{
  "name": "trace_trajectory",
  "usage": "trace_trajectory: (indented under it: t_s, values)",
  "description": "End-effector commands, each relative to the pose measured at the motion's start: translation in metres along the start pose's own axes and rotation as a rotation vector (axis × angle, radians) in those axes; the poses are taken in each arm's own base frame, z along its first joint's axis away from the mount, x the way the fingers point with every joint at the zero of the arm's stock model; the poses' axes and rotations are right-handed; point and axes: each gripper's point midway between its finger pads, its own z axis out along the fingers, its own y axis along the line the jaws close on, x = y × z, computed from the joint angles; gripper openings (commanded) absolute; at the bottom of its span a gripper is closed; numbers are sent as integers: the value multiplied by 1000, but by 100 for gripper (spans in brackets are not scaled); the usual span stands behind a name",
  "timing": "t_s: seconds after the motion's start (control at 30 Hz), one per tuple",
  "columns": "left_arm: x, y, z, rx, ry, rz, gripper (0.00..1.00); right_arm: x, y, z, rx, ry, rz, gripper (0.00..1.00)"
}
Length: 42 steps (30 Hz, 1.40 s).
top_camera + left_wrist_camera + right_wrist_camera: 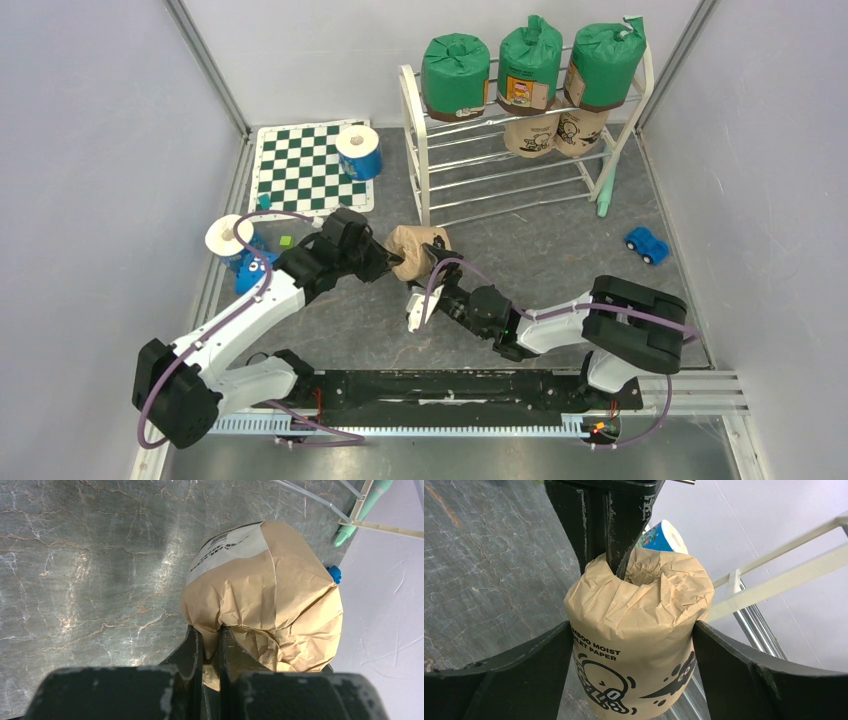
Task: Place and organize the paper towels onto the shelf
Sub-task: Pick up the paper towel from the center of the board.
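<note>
A tan toilet paper roll [415, 250] with black drawings is held above the floor between both grippers. My left gripper [385, 262] is shut, pinching the crumpled wrapper at the roll's end [260, 595]. My right gripper [432, 280] is closing on the roll's sides [639, 630], one finger against each side. The white shelf [425, 150] stands at the back right, with three green rolls [528, 62] on the top tier and two tan rolls [555, 130] on the tier below. A blue-and-white roll [358, 150] stands on the chessboard. Another blue-and-white roll [232, 238] is at the left.
The checkered mat [300, 170] lies back left with small cubes [287, 241] near it. A blue toy car [647, 244] sits right of the shelf. A pale green stick [607, 190] leans at the shelf's right end. Grey walls close in on both sides.
</note>
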Motion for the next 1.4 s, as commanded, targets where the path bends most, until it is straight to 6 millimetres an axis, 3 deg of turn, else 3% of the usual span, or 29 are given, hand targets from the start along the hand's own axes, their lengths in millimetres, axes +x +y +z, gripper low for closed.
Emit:
trace_trajectory:
  t_s: [0.0, 0.13, 0.23, 0.37, 0.53, 0.67, 0.8, 0.9, 1.07, 1.23, 1.37]
  values:
    - [10, -41, -13, 143, 48, 7, 2, 11, 8, 3, -28, 58, -36, 83]
    - [12, -42, -14, 148, 59, 17, 3, 4, 8, 1, -33, 26, 7, 67]
    - [10, -41, -16, 153, 46, 28, 10, 0, 6, -1, -28, 9, 36, 61]
    - [-1, -43, -26, 174, -23, 57, 41, -4, 2, -5, -19, -10, 61, 56]
    - [-26, -46, -47, 188, -162, 137, 74, -11, -4, -13, -13, -39, 103, 52]
    - [-58, -49, -77, 196, -343, 244, 83, -16, -13, -23, -7, -63, 146, 49]
    - [-97, -38, -116, 153, -587, 358, 94, -19, -23, -34, 3, -78, 191, 43]
    - [-123, -24, -147, 107, -761, 420, 99, -24, -39, -45, 35, -107, 245, 43]
    - [-146, -5, -180, 20, -943, 570, 100, -30, -76, -59, 105, -167, 342, 43]
    - [-153, 19, -176, -80, -1038, 754, 100, -26, -114, -66, 192, -180, 410, 43]
    - [-153, 29, -171, -96, -1057, 773, 100, -22, -146, -72, 284, -189, 430, 44]
